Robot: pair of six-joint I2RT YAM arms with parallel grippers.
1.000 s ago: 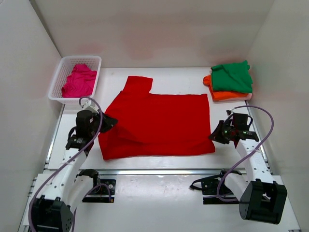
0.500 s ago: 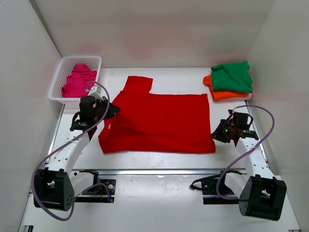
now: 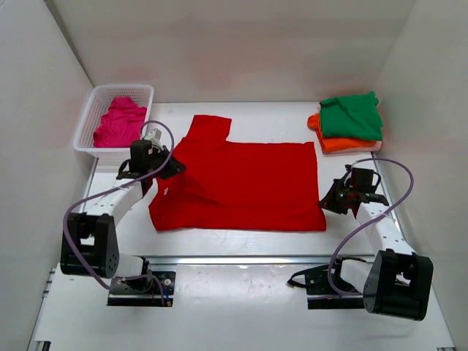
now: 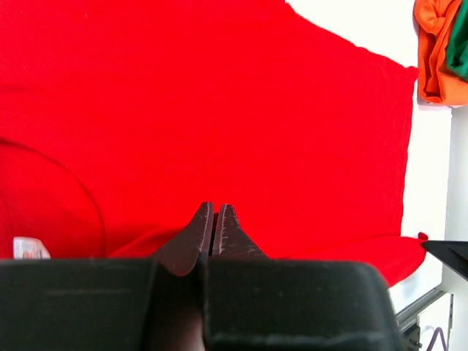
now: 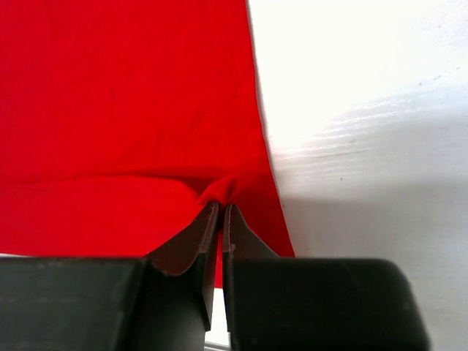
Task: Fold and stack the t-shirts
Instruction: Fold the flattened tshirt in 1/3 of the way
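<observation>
The bright red t-shirt (image 3: 241, 183) lies spread across the middle of the table, with its left part lifted and folded in. My left gripper (image 3: 175, 169) is shut on the shirt's left edge; in the left wrist view its jaws (image 4: 216, 210) are closed tight with red cloth (image 4: 219, 110) all around them. My right gripper (image 3: 327, 202) is shut on the shirt's near right corner, and the cloth (image 5: 131, 110) bunches at its tips (image 5: 221, 206). The magenta pink t-shirt (image 3: 121, 121) lies in the basket. The green t-shirt (image 3: 352, 115) lies folded on the orange one (image 3: 333, 143) at the far right.
The white lattice basket (image 3: 88, 121) stands at the far left corner. White walls close in the table on three sides. A white label (image 4: 25, 248) shows on the red cloth near my left gripper. Bare white table (image 5: 365, 95) lies right of the shirt.
My left gripper has moved away from the base and a little right, coming down a little as it went. The right gripper has hardly moved.
</observation>
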